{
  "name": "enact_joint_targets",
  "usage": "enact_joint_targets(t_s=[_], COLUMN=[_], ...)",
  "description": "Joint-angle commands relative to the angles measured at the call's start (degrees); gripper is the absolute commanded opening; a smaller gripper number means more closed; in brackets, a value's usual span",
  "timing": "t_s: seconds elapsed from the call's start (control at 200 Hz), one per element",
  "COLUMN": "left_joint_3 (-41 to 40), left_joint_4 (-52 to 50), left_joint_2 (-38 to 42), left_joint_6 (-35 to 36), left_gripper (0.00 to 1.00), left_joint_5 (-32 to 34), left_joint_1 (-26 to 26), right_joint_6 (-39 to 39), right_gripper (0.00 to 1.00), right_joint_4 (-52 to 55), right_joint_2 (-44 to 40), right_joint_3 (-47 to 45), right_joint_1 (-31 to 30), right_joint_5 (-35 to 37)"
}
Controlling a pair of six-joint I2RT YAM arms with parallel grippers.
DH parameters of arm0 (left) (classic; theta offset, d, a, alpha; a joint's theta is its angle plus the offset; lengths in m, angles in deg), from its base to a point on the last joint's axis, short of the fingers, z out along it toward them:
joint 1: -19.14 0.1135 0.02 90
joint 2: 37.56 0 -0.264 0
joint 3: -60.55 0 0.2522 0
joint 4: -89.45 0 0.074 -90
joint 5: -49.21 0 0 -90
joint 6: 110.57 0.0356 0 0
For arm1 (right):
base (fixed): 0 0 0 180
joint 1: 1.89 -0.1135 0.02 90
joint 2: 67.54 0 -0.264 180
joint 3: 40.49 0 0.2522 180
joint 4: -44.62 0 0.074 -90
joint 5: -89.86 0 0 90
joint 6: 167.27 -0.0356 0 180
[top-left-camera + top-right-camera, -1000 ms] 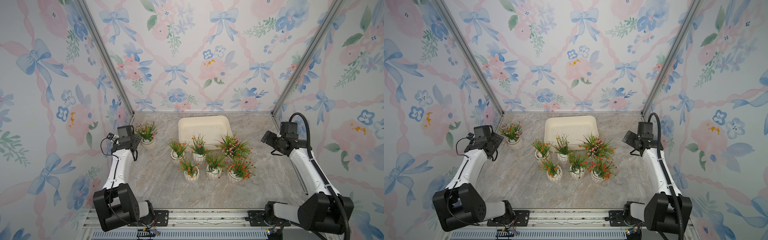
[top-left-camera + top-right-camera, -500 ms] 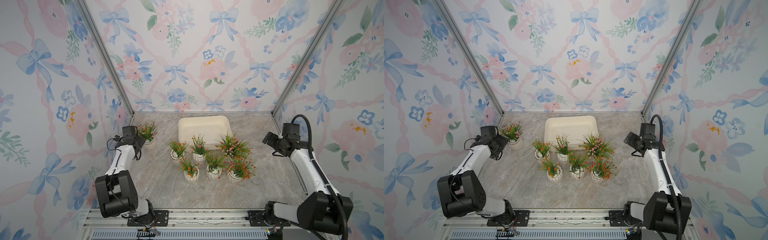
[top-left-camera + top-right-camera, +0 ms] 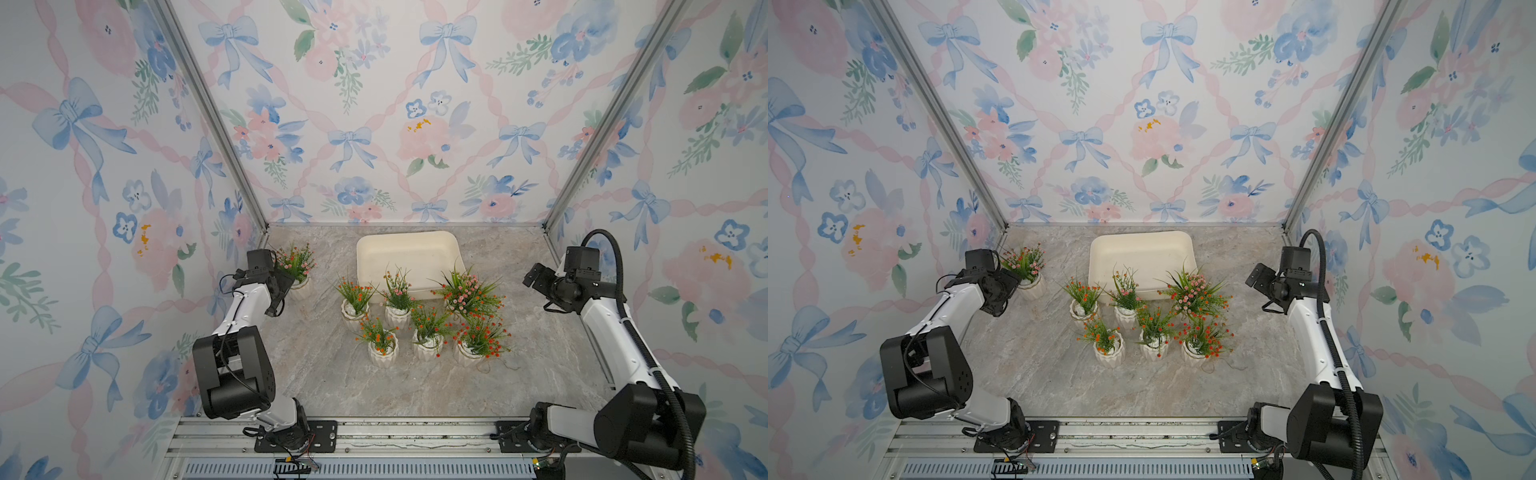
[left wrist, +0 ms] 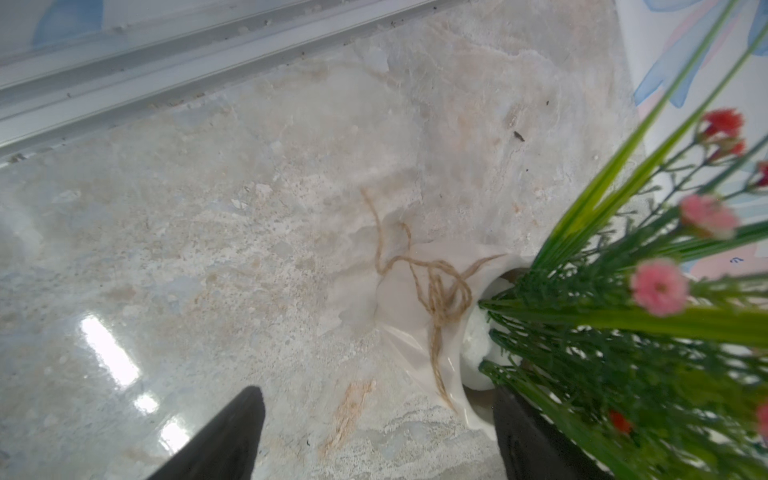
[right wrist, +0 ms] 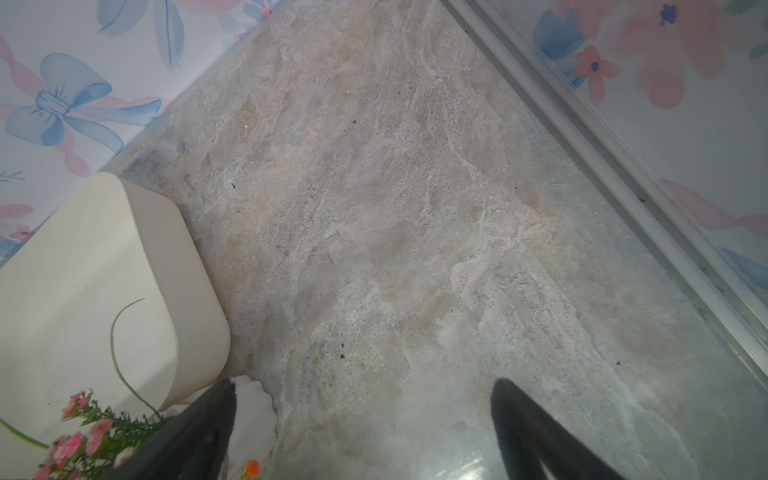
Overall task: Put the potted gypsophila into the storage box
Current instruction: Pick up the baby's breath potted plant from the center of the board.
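Grey marbled worktop [image 3: 324, 374] between flower-papered walls. Near the far left corner, one potted gypsophila [image 3: 300, 287] with pink blossoms, upright, well apart from the storage box [image 3: 409, 253]. Left hand [image 3: 286, 291] low and just beside that pot, spread wide, pinching nothing. In the left wrist view, white ribbed wall tied with jute twine [image 4: 440, 291], partly between the two dark fingers [image 4: 224, 440] and close to one; contact impossible to tell. Toward the middle of the back edge, the cream box, low-walled, round-cornered. Just before its front wall, six more pots [image 3: 428, 347] in two rows of three, blossoms orange, red and pink, all standing on the worktop outside the box. Near the right edge, right hand [image 3: 532, 277] above bare worktop, spread wide, pinching nothing.
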Motion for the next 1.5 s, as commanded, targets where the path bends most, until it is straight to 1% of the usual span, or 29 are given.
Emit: enact_joint_targets(t_s=[0.0,0.055,0.135,0.465,0.555,0.89,1.005,1.29,1.39,1.495], left_joint_3=[1.35,1.34,1.25,3.18,3.76,3.77,4.17,5.69,5.82,5.73], left_joint_4=[-0.66,-0.63,-0.63,0.15,0.13,1.17,1.74,1.67,1.74,1.68], left_joint_2=[-1.09,-1.63,-1.92,-4.01,-4.65,-6.61,-7.24,-9.48,-9.57,-9.78], left_joint_6=[-0.1,-0.34,-1.05,-2.12,-2.21,-3.08,-3.4,-2.92,-2.85,-2.7], left_gripper=[0.86,0.85,0.81,0.79,0.77,0.75,0.71,0.71,0.68,0.68], left_joint_5=[-0.9,-1.0,-0.65,-1.31,-1.4,-1.8,-2.1,-2.48,-2.3,-2.02], left_joint_1=[-0.09,-0.11,-0.09,-0.18,-0.26,-0.52,-0.68,-0.79,-0.78,-0.79], right_joint_6=[0.3,0.38,0.3,-0.74,-0.93,-0.58,-0.76,-0.76,-0.63,-0.5], right_gripper=[0.97,0.97,0.97,0.97,0.97,0.97,0.97,0.97,0.97,0.97], right_joint_4=[0.22,0.23,0.4,-0.49,-0.63,-0.39,-0.38,0.17,0.41,0.15], right_joint_2=[1.68,1.99,2.41,2.71,2.46,2.44,2.44,2.09,1.85,1.48], right_joint_3=[-0.26,-0.16,0.04,-1.02,-1.58,-1.99,-1.82,-1.99,-2.21,-2.96], right_joint_1=[-0.89,-1.29,-1.98,-3.06,-2.99,-3.06,-3.06,-3.06,-3.02,-3.01], right_joint_5=[-0.77,-1.19,-1.18,-0.15,0.91,1.06,0.89,1.15,1.24,1.83])
